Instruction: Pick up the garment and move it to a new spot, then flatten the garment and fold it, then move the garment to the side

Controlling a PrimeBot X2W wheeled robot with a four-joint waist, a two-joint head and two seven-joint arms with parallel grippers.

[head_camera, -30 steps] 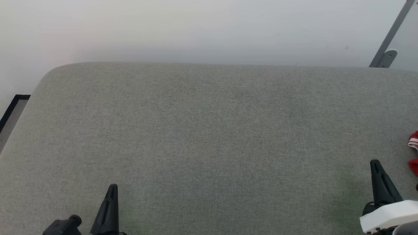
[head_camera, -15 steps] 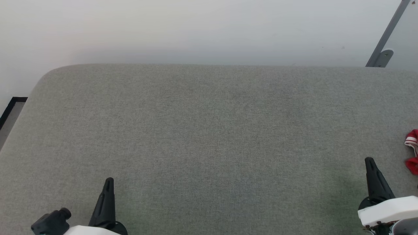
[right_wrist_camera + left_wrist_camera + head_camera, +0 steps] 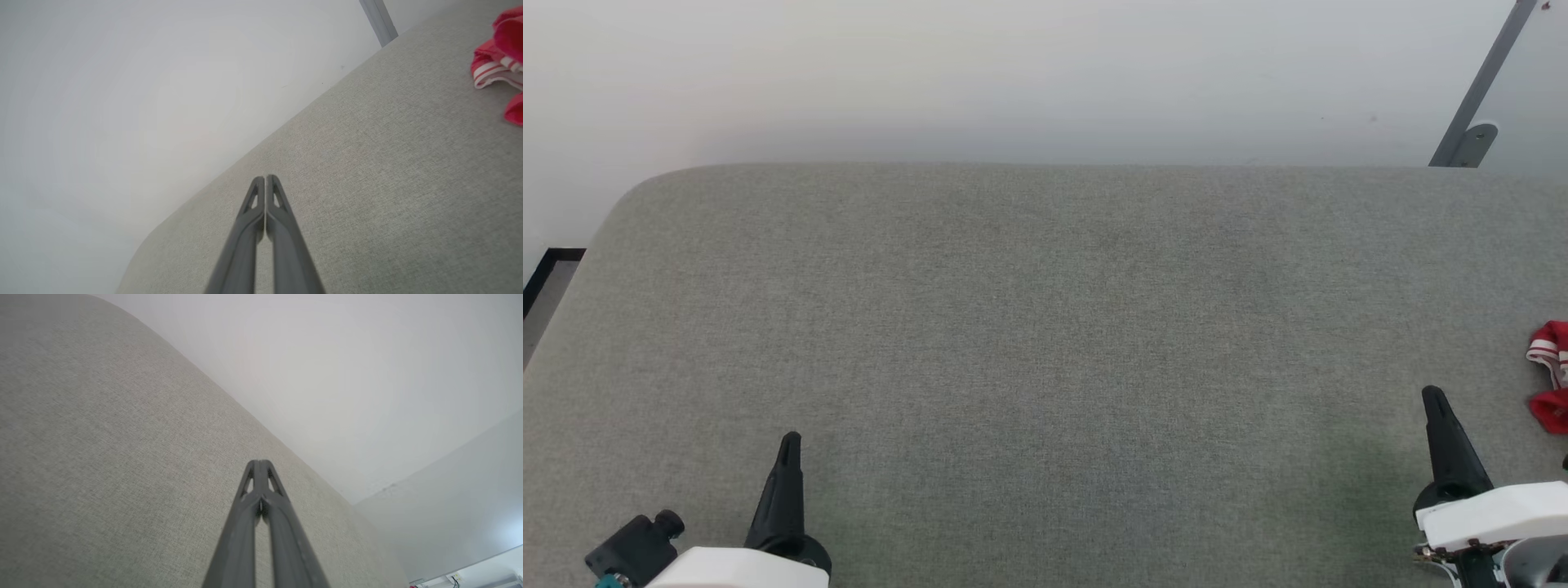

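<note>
Grey fabric surface [image 3: 1045, 327]; pale wall [image 3: 1013, 73] behind.

No readable text, label, number or sign anywhere — none at all.

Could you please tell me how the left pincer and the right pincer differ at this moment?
The left pincer is far from the red shirt; the right pincer is near it, not touching. The right pincer reaches farther up the head view than the left pincer. Both are shut and empty.
</note>
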